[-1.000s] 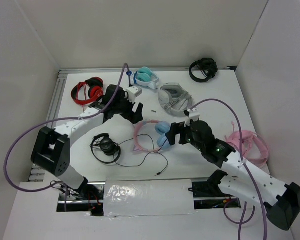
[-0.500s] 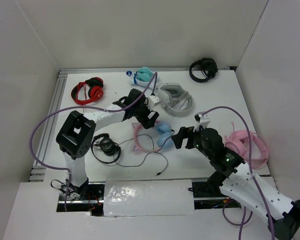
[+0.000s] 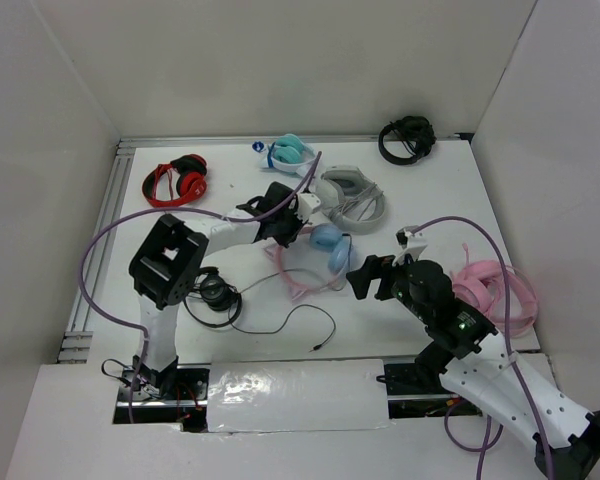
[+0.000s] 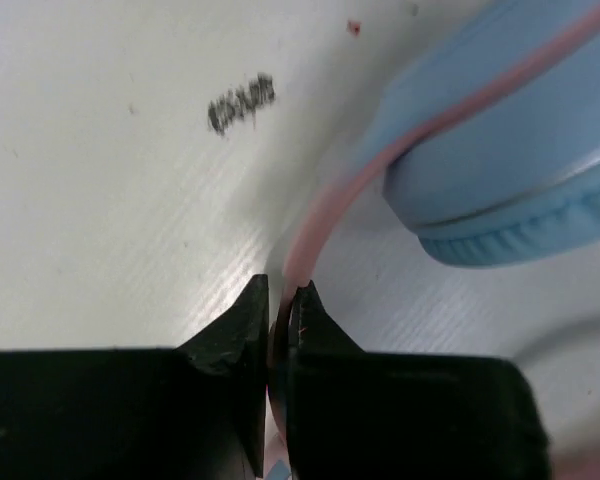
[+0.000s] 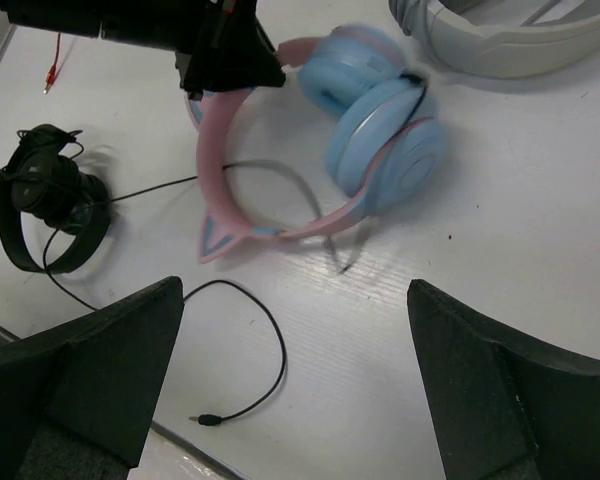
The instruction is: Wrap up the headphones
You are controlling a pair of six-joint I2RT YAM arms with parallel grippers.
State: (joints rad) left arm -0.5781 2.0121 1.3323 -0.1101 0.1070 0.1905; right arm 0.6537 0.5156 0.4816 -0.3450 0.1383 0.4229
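The headphones (image 3: pixel 329 247) lie mid-table, with light blue ear cups, a pink cat-ear headband (image 3: pixel 292 272) and a thin black cable (image 3: pixel 305 315) trailing toward the front edge. My left gripper (image 3: pixel 282 231) is shut on the pink headband; in the left wrist view the band (image 4: pixel 315 215) runs up out of the pinched jaws (image 4: pixel 280 296) to a blue cup (image 4: pixel 510 170). My right gripper (image 3: pixel 366 279) hovers open to the right of the cups. In its own view it (image 5: pixel 300 400) stands wide over the headphones (image 5: pixel 375 110) and the cable plug (image 5: pixel 206 421), holding nothing.
Red headphones (image 3: pixel 176 181) sit back left, teal-and-white ones (image 3: pixel 291 152) and grey ones (image 3: pixel 351 195) behind the left gripper, black ones (image 3: pixel 406 138) back right. All-pink headphones (image 3: pixel 496 291) lie beside the right arm. Small black headphones (image 3: pixel 212 294) lie front left.
My left gripper went from open to shut on the pink headband and dragged the headphones back and to the right. The right gripper drew slightly right, staying open.
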